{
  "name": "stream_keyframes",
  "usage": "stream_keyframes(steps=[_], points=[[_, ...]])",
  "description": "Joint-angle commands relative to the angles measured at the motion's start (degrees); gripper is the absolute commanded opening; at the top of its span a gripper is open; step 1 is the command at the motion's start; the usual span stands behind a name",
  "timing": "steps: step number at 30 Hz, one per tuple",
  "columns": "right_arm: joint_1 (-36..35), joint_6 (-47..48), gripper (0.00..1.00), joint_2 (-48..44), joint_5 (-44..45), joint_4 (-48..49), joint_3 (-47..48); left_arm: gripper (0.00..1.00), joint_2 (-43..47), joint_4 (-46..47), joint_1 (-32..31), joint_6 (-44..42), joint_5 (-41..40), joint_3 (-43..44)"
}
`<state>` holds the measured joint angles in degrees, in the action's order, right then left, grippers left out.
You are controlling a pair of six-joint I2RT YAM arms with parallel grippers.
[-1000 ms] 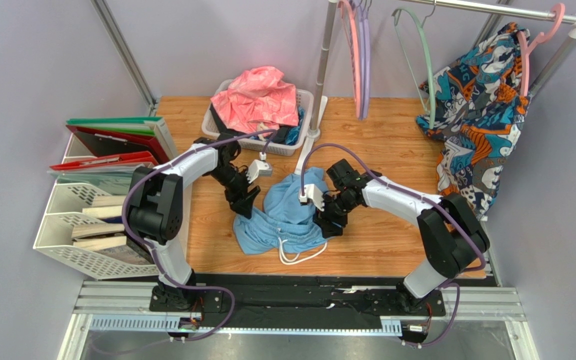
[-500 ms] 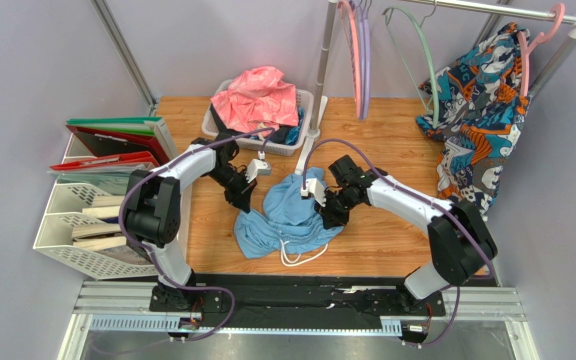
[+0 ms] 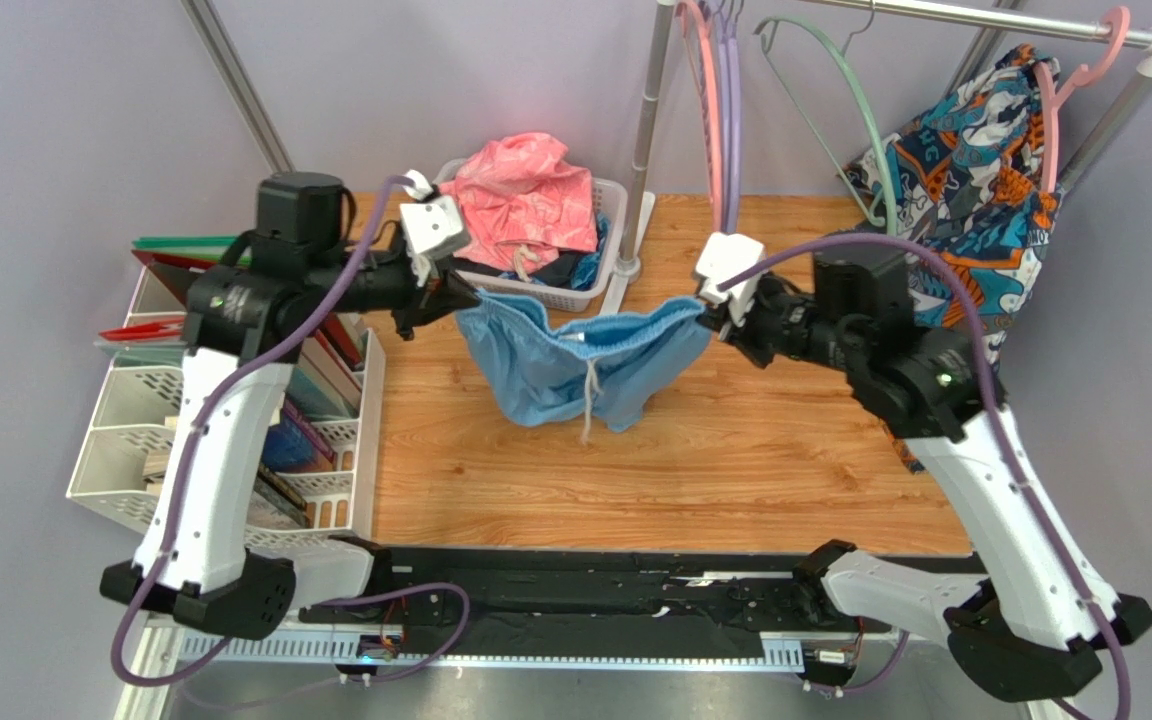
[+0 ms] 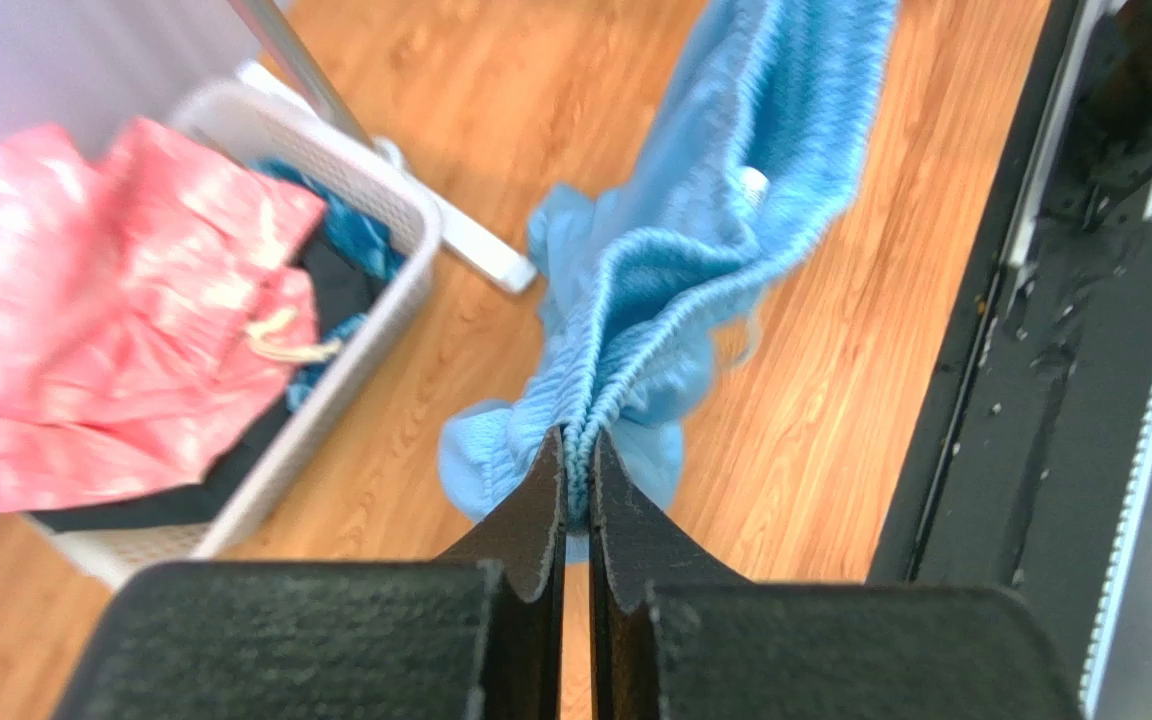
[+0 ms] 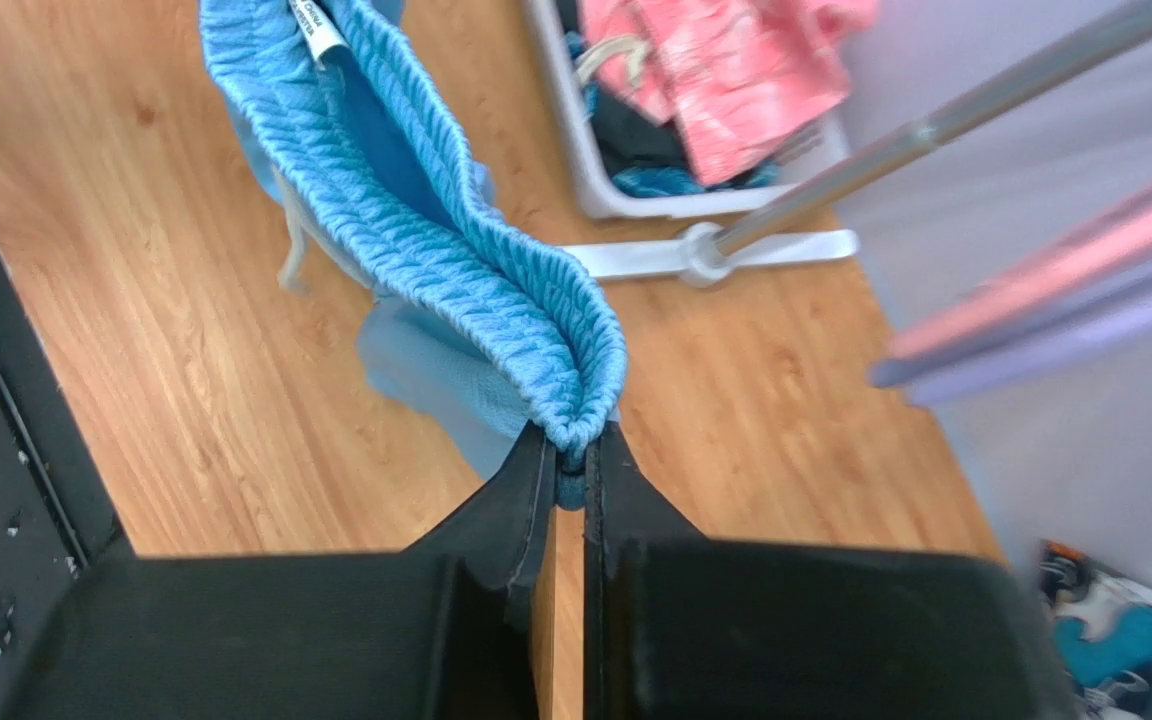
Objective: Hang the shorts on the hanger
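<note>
Shorts [image 3: 585, 360]: hanging above the surface, waistband stretched 9-to-3 between the arms.
Left fingers [image 4: 537, 518]: pinched narrow on the waistband's 9 o'clock end.
Right fingers [image 5: 519, 503]: pinched on its 3 o'clock end.
Hanger [image 3: 868, 113]: on the rail [image 3: 988, 17], at 1 o'clock from the shorts; right arm nearer.

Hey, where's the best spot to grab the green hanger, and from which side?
Probably take the hanger by its lower arm, coming from the left. It hangs from the rail, its thin arm sloping down clear on that side, while the patterned garment crowds its right.
</note>
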<state>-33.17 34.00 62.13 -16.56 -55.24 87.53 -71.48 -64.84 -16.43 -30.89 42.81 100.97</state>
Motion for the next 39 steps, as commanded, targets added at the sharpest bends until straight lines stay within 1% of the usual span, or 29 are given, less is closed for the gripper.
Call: stream_keyframes(steps=[1,3,5,7,10,12,13,14,15,16,17,18,19,20,21,22,24,25,26,27,28,29,30,32,34,36,37,38,39], points=[[0.03,-3.23,0.00,-1.48,4.43,-4.95,11.41,0.00,0.29,-4.32,-0.62,7.07,3.07,12.55],[0.03,-4.20,0.00,-1.31,3.82,-8.98,17.29,0.00,0.82,-5.12,-1.41,8.04,3.95,15.21],[0.03,-4.90,0.00,-1.22,2.85,-12.23,19.95,0.00,1.96,-4.95,-1.94,10.23,4.04,17.32],[0.03,-5.43,0.00,-0.78,3.02,-13.57,23.29,0.00,1.61,-4.86,-2.12,13.12,2.46,19.95],[-0.05,-5.61,0.00,1.32,4.68,-15.24,26.28,0.00,-0.66,-5.30,-2.21,14.28,0.27,22.34],[-0.06,-3.60,0.00,1.77,7.84,-12.89,24.02,0.00,-2.42,-5.82,-2.12,13.41,-1.49,22.26],[-0.05,-2.98,0.00,0.90,9.60,-10.70,17.57,0.00,-4.17,-6.09,-2.12,11.58,-1.85,20.17],[0.03,-1.23,0.00,0.11,12.22,-5.11,13.76,0.00,-4.71,-5.92,-2.12,10.17,-1.76,18.23],[-0.05,0.09,0.00,-0.95,12.77,-2.09,8.85,0.00,-4.81,-4.96,-2.12,8.67,-0.98,15.60],[-0.05,1.32,0.00,-3.31,13.04,0.90,0.71,0.00,-3.94,-0.34,-2.12,7.18,-1.14,8.27],[-0.05,2.12,0.00,-4.03,13.22,6.06,-3.37,0.00,-3.32,2.58,-2.12,6.64,-1.76,4.54],[-0.05,3.34,0.00,-4.47,13.30,7.85,-6.20,0.00,-2.79,5.66,-2.12,6.29,-3.24,0.85],[0.03,3.62,0.00,-4.56,13.48,9.26,-8.40,0.00,-2.00,11.17,-2.12,5.50,-3.86,-5.28],[0.21,3.79,0.00,-4.39,13.39,11.10,-11.82,0.00,-1.82,13.05,-2.12,4.45,-3.96,-7.87],[0.38,4.93,0.00,-4.21,12.96,11.30,-12.98,0.00,-1.64,14.90,-2.21,3.05,-3.87,-10.33],[0.38,5.98,0.00,-4.56,12.17,11.30,-14.65,0.00,-1.38,15.35,-2.29,-0.10,-3.35,-15.40],[0.47,6.61,0.00,-7.45,8.92,12.09,-21.67,0.00,0.80,16.32,-3.17,-3.19,-2.90,-22.01],[0.47,7.39,0.00,-8.94,5.86,12.00,-24.31,0.00,1.86,16.76,-4.04,-6.51,-3.43,-29.44],[0.30,7.83,0.00,-11.39,4.62,12.09,-30.34,0.00,3.09,17.28,-4.84,-8.11,-4.56,-33.43],[0.04,7.92,0.00,-12.89,3.82,12.70,-33.35,0.00,5.37,19.47,-6.93,-10.13,-5.44,-37.38],[-0.05,8.36,0.00,-14.04,3.29,13.57,-36.26,0.00,6.61,21.23,-8.35,-10.41,-7.02,-44.64],[-0.32,8.89,0.00,-15.88,2.59,14.89,-39.51,0.00,7.49,23.07,-9.58,-10.33,-10.08,-47.94],[-1.28,9.33,0.00,-16.59,2.67,15.77,-44.67,0.00,8.54,25.87,-12.20,-10.76,-11.33,-53.19],[-2.33,11.87,0.01,-17.48,3.28,17.79,-49.62,0.00,8.47,28.09,-14.59,-10.85,-15.62,-56.57],[-4.01,13.63,0.05,-17.13,4.95,19.99,-54.38,0.00,6.28,29.94,-15.56,-10.15,-17.49,-58.16],[-4.53,14.34,0.14,-15.38,5.39,20.18,-55.35,0.07,3.03,29.77,-15.57,-9.28,-19.33,-57.47],[-4.62,14.34,0.25,-14.85,5.74,19.48,-55.10,0.14,2.23,29.51,-15.57,-9.36,-19.78,-57.20],[-4.63,13.99,0.59,-14.50,5.92,18.60,-54.49,0.30,1.53,28.55,-15.57,-9.71,-20.13,-56.85],[-4.63,13.29,0.78,-14.67,6.18,17.46,-53.87,0.35,1.87,27.58,-15.57,-9.80,-19.96,-56.50]])
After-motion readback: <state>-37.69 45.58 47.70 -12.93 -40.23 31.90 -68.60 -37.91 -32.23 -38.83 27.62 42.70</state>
